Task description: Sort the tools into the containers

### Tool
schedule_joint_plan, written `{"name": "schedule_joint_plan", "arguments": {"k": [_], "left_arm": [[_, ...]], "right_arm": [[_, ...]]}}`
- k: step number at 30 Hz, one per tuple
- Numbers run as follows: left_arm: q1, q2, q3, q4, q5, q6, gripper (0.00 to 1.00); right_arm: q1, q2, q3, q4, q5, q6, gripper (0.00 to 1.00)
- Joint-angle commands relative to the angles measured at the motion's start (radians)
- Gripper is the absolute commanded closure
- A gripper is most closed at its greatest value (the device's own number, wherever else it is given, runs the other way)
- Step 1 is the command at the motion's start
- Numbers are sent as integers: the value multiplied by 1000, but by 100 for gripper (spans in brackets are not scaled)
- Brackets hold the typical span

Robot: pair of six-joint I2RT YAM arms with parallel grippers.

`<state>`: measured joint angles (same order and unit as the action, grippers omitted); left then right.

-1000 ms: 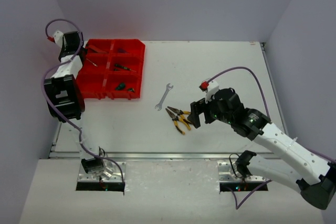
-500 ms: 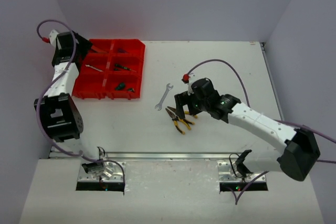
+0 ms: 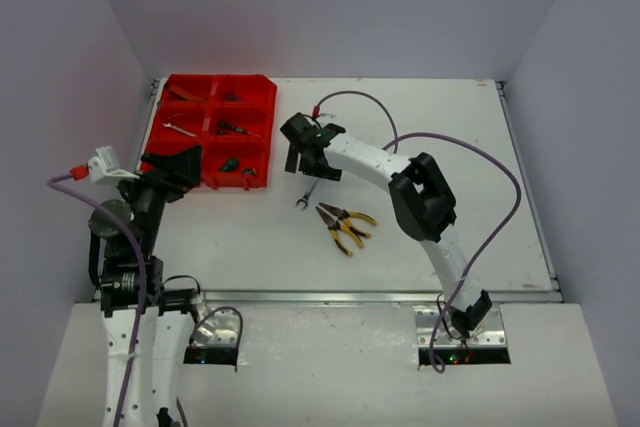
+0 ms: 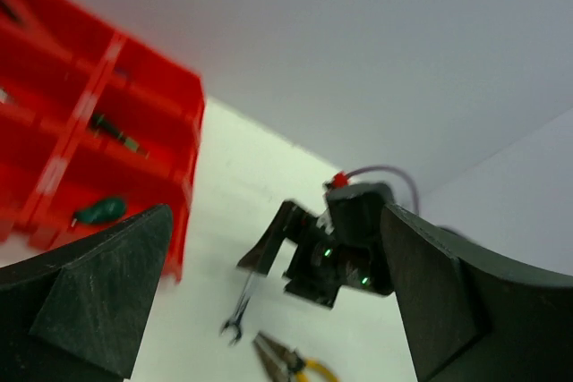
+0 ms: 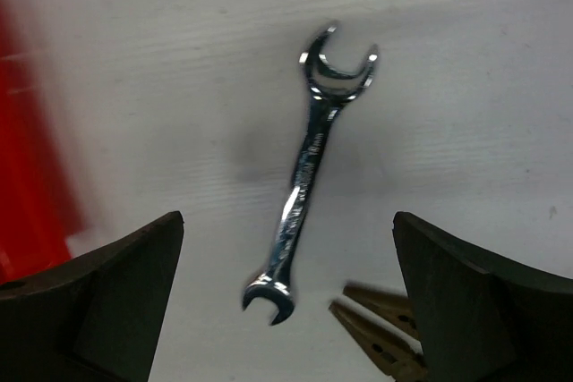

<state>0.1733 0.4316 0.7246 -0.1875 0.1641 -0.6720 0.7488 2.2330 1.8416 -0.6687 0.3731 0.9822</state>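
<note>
Three are left outside the tray point(image 3: 268, 112): the wrench point(image 5: 304, 194) below our spread right gripper point(image 3: 303, 167), the two pliers point(image 3: 343, 224) beside; our left gripper point(image 3: 178, 167) is spread, empty.

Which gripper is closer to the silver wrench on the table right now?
Right. The right gripper hovers directly over the wrench, with its open jaws on either side of it. The left gripper is at the near left corner of the red tray, well away.

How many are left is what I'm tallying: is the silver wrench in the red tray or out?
Out. The wrench lies flat on the white table, apart from the red tray, beside the pliers.
</note>
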Motion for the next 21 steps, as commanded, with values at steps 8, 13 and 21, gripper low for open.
{"name": "schedule_joint_plan", "arguments": {"k": [8,13,21], "left_arm": [[-60,-25,-91,-198,24,169,0],[-81,-24,-91,-188,72,179,0],[-98,0,-80,-188,89,193,0]], "right_arm": [[-6,167,96,-46,113,67,21],[-17,206,53,-35,37,111,61],[0,191,5,-34,36,93,96]]}}
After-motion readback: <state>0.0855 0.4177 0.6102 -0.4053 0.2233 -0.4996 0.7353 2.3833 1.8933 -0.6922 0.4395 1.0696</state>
